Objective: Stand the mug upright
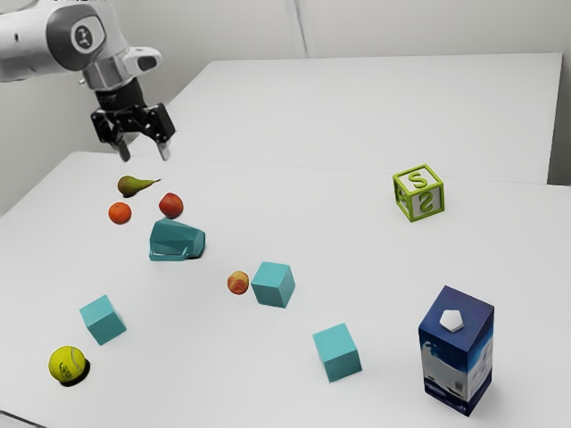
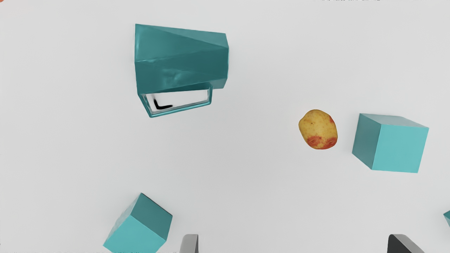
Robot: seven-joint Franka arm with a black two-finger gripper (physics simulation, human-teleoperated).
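Mug lies on its side on bench, toward the exterior view's left, not upright; handle out on its near side. End effector is up in the air, well apart from mug, w/ fingers spread wide. Wrist view has mug's narrower end toward the yellow-red roundish item, handle on the side facing the fingers.

Just far of mug: red fruit, orange fruit & pear. Teal cube sits just beside yellow-red item, on the exterior view's right of it; 2nd cube is nearer, 3rd cube near-left, w/ tennis ball nearer still. Toward the exterior view's right: green-edged letter block, far, & blue/white carton, near, standing upright.
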